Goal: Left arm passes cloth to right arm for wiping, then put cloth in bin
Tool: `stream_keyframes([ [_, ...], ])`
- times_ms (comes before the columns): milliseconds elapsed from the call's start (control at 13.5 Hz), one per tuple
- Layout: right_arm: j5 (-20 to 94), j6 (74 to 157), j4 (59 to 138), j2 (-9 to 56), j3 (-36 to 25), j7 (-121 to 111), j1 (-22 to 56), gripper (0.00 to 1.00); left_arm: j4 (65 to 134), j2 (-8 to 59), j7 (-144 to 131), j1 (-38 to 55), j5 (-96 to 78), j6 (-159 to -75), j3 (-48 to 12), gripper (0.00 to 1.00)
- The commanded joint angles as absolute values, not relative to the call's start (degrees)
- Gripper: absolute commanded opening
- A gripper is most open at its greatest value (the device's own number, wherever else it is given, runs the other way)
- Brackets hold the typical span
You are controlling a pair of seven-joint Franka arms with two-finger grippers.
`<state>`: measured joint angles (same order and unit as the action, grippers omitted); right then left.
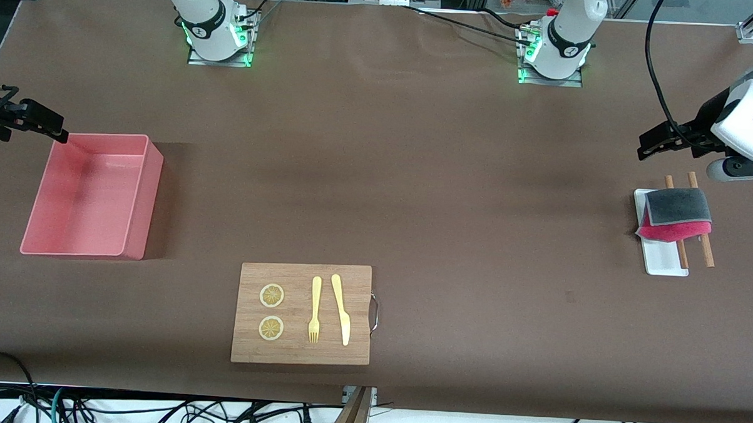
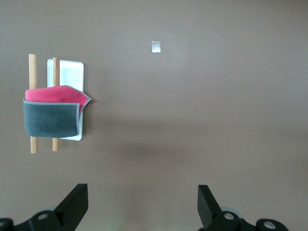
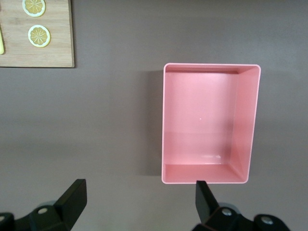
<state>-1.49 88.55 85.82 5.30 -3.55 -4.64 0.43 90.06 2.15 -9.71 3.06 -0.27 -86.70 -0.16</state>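
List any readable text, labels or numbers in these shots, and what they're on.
None readable.
Dark mark on each arm's base collar: too small to read.
Small white tag on the table: blurred, no text legible.
Bin, board, cloth, tray: no markings.

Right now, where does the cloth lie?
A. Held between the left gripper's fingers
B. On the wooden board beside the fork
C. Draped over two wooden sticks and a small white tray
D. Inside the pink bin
C: the grey and pink-red cloth lies draped across two wooden sticks and the small white tray, with no gripper touching it.
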Motion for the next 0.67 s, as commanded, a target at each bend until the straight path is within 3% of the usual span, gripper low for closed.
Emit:
stream_keyframes([
  [0, -1.1, 88.4, 84.8, 5.6, -3.3, -5.5, -0.1, 1.00, 90.0, 1.1, -9.4, 3.1, -0.3, -85.7, -1.5, 1.00],
  [594, -1.1, 89.6, 84.8, 5.7, -3.2, -5.5, -0.1, 1.00, 89.2, 1.7, -9.7, 2.3, -0.2, -86.2, -2.5, 1.00],
])
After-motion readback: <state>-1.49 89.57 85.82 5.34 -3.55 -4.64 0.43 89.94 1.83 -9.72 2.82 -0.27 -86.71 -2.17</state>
